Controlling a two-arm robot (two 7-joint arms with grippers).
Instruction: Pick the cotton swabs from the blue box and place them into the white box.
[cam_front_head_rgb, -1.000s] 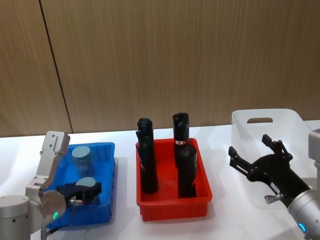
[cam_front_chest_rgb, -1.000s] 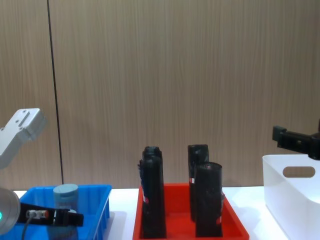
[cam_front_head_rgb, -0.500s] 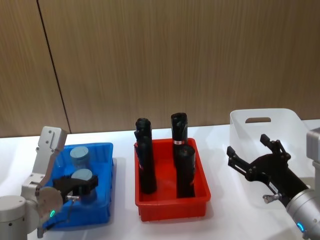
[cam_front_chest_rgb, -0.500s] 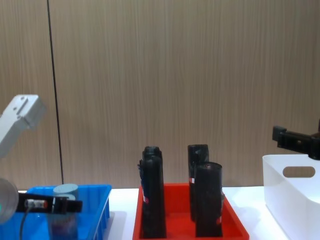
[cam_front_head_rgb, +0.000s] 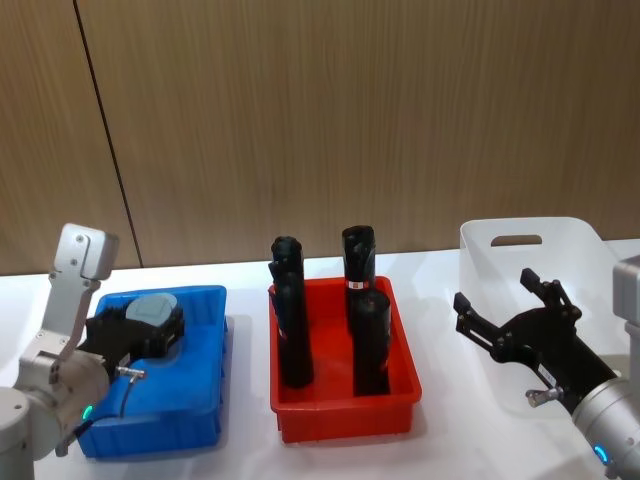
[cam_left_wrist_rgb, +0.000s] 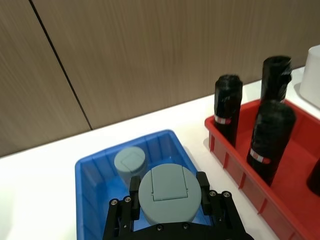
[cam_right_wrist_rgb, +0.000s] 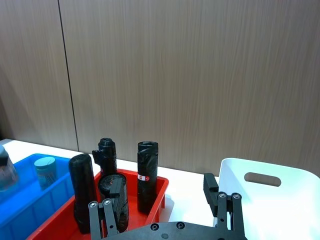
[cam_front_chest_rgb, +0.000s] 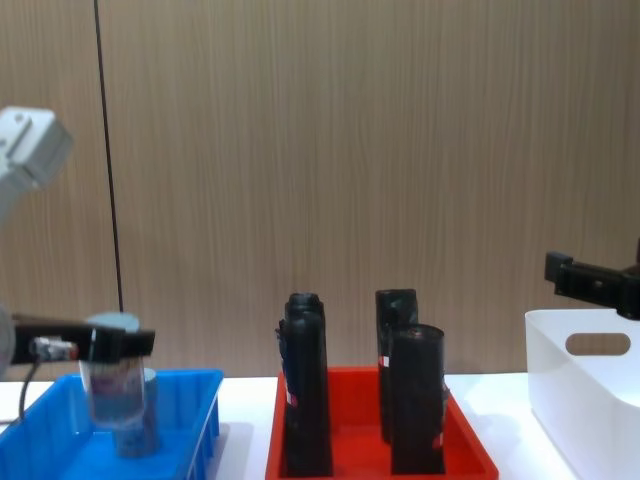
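Left fingers (cam_left_wrist_rgb: 202, 183): pressed against opposite sides of one cotton-swab tub; the left gripper (cam_left_wrist_rgb: 168, 189) pinches it just under the lid.
Held tub (cam_left_wrist_rgb: 167, 192): upright, long axis vertical, grey-blue lid facing up, centred between the fingers.
Height of held tub: off the floor of the blue box (cam_front_head_rgb: 205, 425) by the chest view. Its base does not yet clear the rim.
Second tub (cam_left_wrist_rgb: 130, 162): stands upright inside the blue box, just beyond the held one, untouched.
Right gripper (cam_front_head_rgb: 510, 322): fingers spread wide, holding nothing, hovering at the near left side of the white box (cam_front_head_rgb: 530, 228).
Obstacle between: the red tray (cam_front_head_rgb: 345, 420) sits between the two boxes. Its black cylinders (cam_front_head_rgb: 290, 335) stand upright and look taller than either box wall.
Governing relation: the white box lies to the robot's right of the held tub, well apart, with the red tray and its cylinders directly on that line.
Arm nearer to target: the right. The left arm has the load and the longer reach.
Assessment: the step in hand is the carry of the first tub. One tub remains to be picked, so the task is under half done.
Requirement for next move: judged to need more height before travelling rightward, so the tub passes above the cylinder tops.
Risk: a low crossing could knock a cylinder over.
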